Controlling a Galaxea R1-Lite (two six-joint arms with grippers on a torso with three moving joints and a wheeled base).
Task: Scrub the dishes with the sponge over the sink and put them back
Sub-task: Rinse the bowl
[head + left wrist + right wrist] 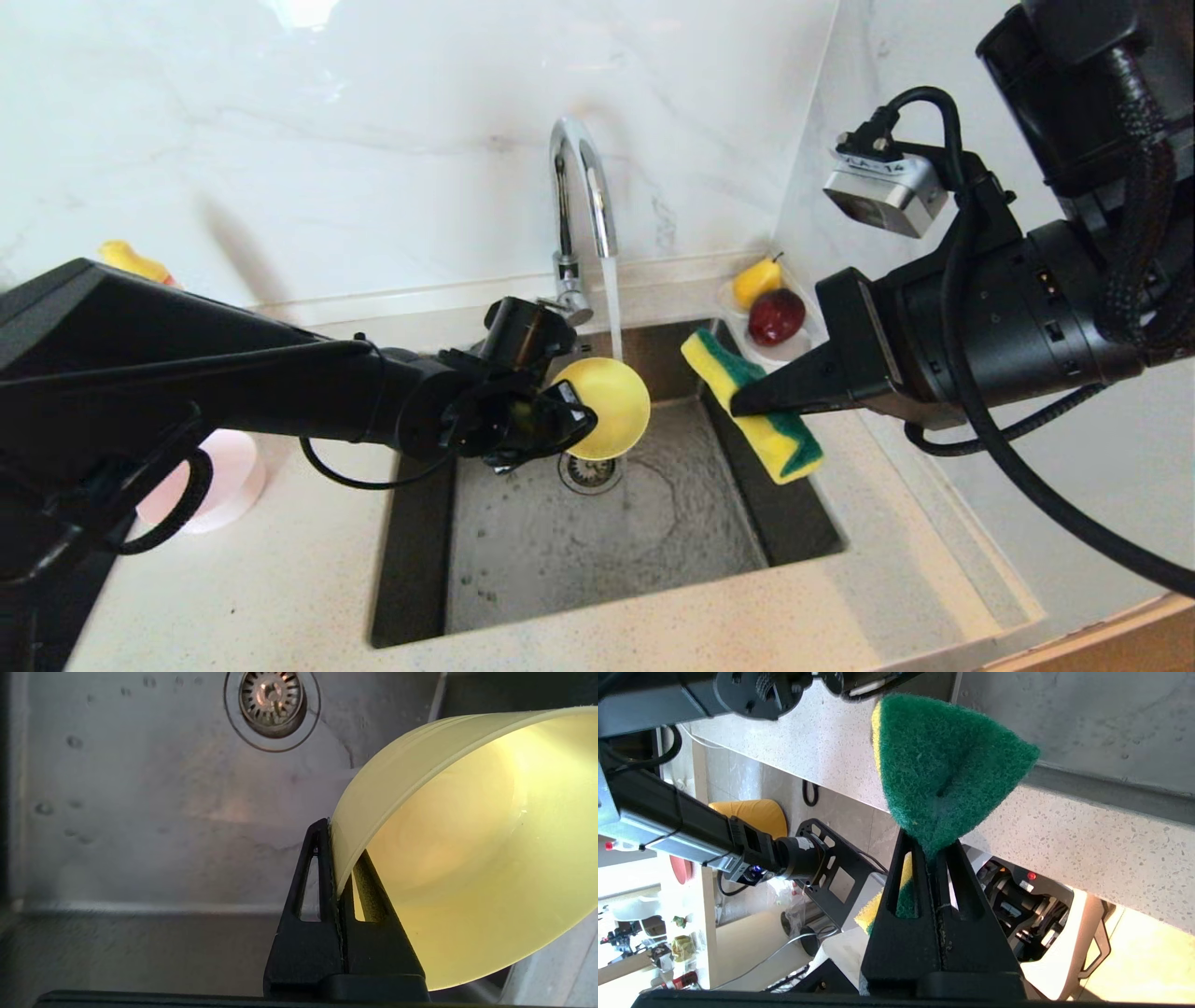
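1. The left end effector [569, 411] pinches the smooth yellow bowl [607, 408] by its thin rim, above the brushed steel sink [597, 532].
2. The right end effector [747, 403] clamps the flat sponge [752, 406], coarse green face over yellow foam, beside it.

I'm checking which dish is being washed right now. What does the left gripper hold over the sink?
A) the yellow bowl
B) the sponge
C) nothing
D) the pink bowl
A: the left gripper is shut on the rim of the yellow bowl over the sink, while the right gripper pinches the sponge.
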